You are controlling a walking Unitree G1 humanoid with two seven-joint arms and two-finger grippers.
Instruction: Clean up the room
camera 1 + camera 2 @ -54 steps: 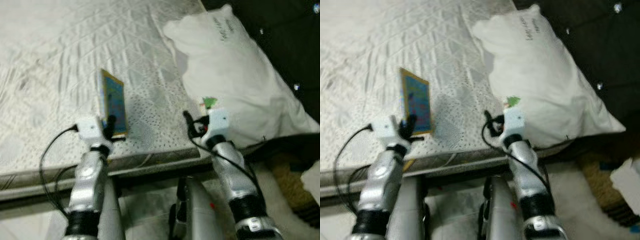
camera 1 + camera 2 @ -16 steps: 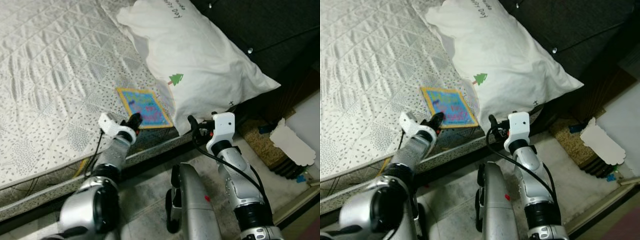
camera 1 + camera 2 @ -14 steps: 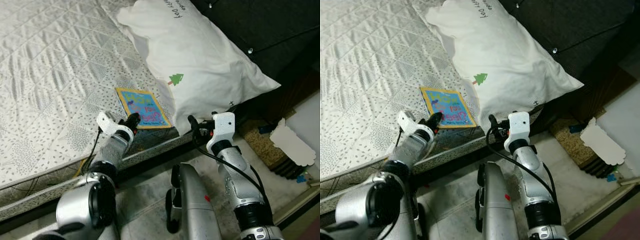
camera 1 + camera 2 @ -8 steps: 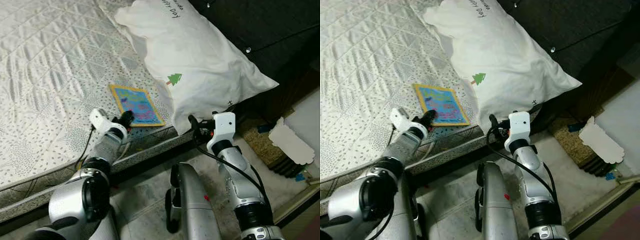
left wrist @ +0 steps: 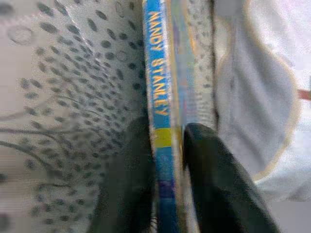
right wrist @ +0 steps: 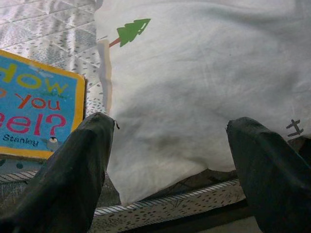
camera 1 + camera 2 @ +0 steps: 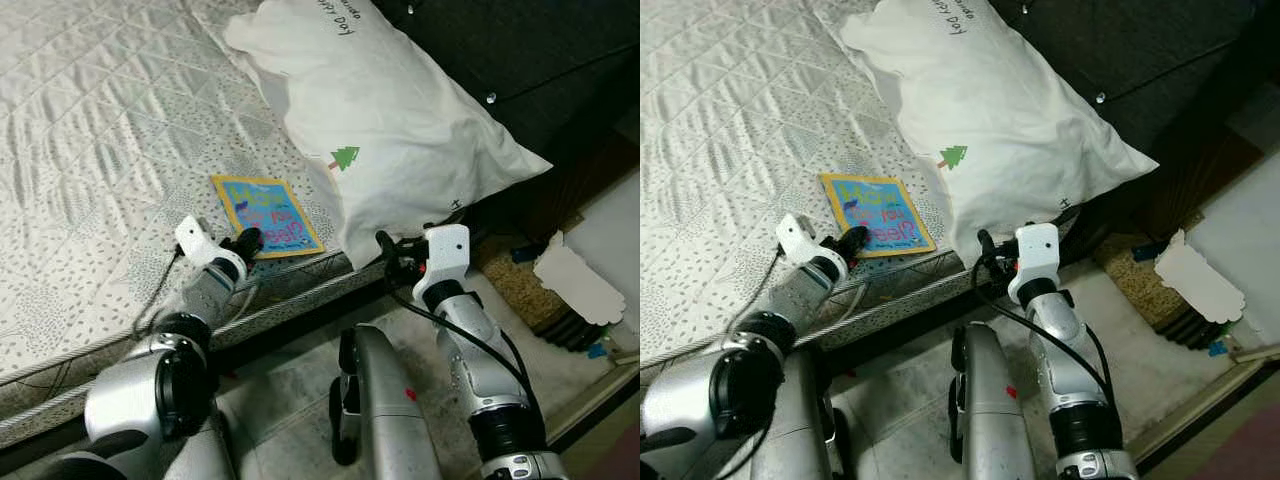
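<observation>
Quilted bed (image 7: 90,130) holds a book (image 7: 265,215) lying flat near its edge, just beside a white pillow (image 7: 390,120); the left gripper (image 5: 163,141) clamps the book's spine between 2 fingers, and the right gripper (image 6: 170,145) hangs spread wide before the pillow

Left tool (image 7: 247,240) clamped, right tool (image 6: 170,160) spread.

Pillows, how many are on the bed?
1. The white pillow with a little green tree on it lies at the head end of the bed, right beside the book. More could lie out of view.
</observation>
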